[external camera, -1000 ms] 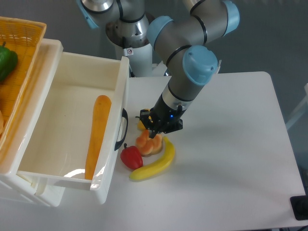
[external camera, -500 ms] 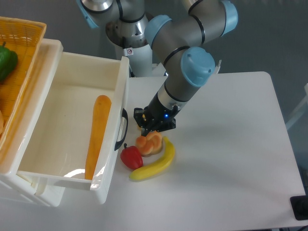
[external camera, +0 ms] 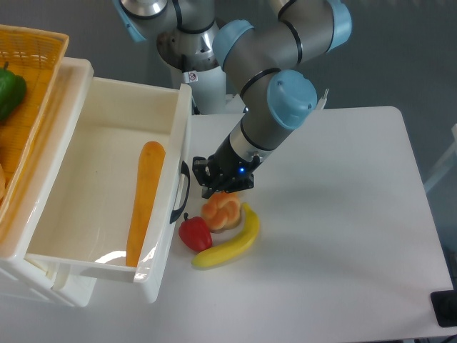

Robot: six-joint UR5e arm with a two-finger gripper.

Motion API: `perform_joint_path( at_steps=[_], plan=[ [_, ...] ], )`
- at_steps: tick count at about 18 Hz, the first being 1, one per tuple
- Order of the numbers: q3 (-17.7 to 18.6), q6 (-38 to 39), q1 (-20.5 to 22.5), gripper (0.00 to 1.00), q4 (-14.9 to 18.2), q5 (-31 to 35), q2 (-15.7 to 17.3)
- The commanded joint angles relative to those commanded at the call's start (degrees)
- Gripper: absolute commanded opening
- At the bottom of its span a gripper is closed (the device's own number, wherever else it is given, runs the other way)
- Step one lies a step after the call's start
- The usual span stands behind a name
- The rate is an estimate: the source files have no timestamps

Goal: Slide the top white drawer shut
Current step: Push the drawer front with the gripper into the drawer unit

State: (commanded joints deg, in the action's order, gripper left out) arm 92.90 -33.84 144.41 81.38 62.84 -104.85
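The white table [external camera: 343, 236] carries everything. At its left edge stands the white cabinet, and the top white drawer [external camera: 107, 136] is pulled far out toward the middle of the table. Its flat front with the curved black handle [external camera: 181, 193] faces the arm. Inside the drawer a long orange baguette [external camera: 143, 200] lies along the front wall. On top of the cabinet, at the far left corner, sits an orange woven basket [external camera: 32, 78] with a green pepper [external camera: 10, 91] in it. The gripper [external camera: 211, 180] is low over the table, just beside the handle; its jaws are shut. Near the drawer front lie a yellow banana [external camera: 232, 243], an orange pastry [external camera: 221, 212] and a small red pepper [external camera: 194, 233], touching each other.
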Motion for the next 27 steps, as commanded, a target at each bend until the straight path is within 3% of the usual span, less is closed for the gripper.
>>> perform_joint_path(
  at_steps=[27],
  plan=[
    [0.09,3.43,-3.69,0.00,0.09,-1.41,1.14]
  ],
)
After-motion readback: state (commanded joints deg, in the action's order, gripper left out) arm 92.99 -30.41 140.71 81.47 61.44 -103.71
